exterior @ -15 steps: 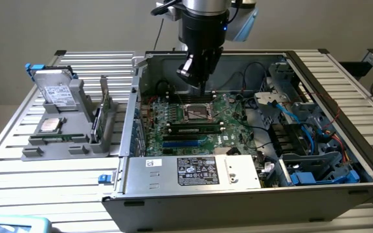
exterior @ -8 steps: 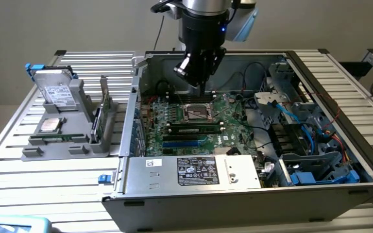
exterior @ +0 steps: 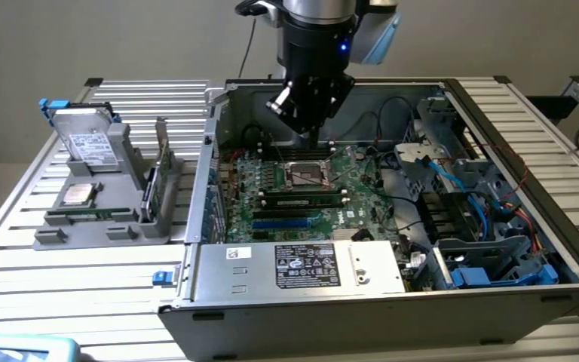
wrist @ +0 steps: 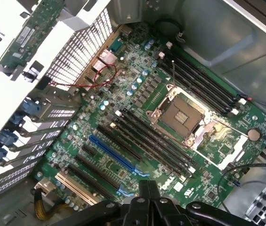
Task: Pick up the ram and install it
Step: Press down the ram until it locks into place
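Worktop point(exterior: 28, 249) carries open computer case point(exterior: 370, 317); motherboard point(exterior: 300, 188) exposed, CPU socket point(exterior: 307, 175) bare. Gripper point(exterior: 312, 139) closed, empty, hovers over board near socket. Ram point(exterior: 304, 200) still in grey parts holder: install not done. Grey parts holder point(exterior: 99, 226) beside case holds hard drive point(exterior: 88, 139). Cables point(exterior: 470, 188) crowd case side.

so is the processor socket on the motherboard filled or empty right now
Empty. The wrist view shows the socket with its bare contact field exposed inside the metal frame, with no chip or cooler on it. The exterior view agrees.
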Tool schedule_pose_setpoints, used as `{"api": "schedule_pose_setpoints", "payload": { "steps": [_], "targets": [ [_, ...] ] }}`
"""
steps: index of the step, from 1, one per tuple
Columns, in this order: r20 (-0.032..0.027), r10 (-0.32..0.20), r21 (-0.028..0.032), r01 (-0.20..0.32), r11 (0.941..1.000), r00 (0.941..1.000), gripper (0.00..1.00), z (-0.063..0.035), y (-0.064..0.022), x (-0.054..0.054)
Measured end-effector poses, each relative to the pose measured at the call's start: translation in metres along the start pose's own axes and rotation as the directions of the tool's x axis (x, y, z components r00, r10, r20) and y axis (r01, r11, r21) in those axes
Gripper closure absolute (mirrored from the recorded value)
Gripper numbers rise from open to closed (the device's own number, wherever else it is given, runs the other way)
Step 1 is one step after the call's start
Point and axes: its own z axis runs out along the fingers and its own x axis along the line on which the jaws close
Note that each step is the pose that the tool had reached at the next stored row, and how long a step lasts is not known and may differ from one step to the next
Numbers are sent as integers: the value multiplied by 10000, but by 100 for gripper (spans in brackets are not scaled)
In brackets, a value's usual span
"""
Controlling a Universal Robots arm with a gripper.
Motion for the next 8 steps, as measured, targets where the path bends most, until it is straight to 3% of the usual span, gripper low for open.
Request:
{"api": "schedule_pose_setpoints", "payload": {
  "steps": [4,8],
  "targets": [
    [-1,661,4,-661,9978,9978,89,0,0,0],
    [-3,1310,8,-1310,9914,9914,89,-1,0,0]
  ]
}}
